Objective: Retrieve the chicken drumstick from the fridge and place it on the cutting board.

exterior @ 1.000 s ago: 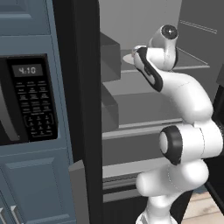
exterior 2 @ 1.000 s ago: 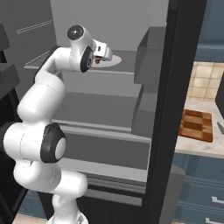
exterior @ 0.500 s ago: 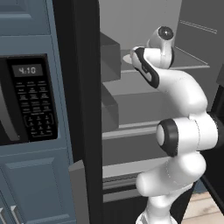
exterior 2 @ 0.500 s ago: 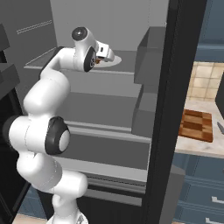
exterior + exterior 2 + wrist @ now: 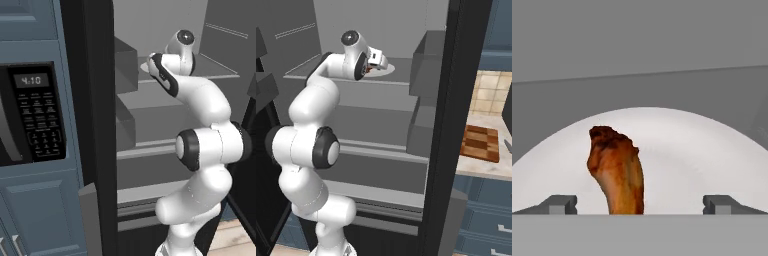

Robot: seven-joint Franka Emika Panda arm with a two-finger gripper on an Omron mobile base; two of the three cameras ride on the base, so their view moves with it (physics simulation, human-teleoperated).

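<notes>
Golden-brown chicken drumstick [image 5: 616, 170]: I log it lying on a white plate [image 5: 702, 155] on an upper shelf [image 5: 401, 76] of the fridge [image 5: 438, 125]. Gripper [image 5: 639, 204]: spread wide, one fingertip [image 5: 559, 204] either side of the meat, not touching it. Cutting board [image 5: 481, 144]: on the worktop [image 5: 481, 167], near its front edge.

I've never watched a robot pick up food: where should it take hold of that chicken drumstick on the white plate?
Probably the narrow shank of the chicken drumstick, which lies between the open gripper fingertips. Coming straight ahead along the hand view suits, since the knobbly thick end points away over the plate.
</notes>
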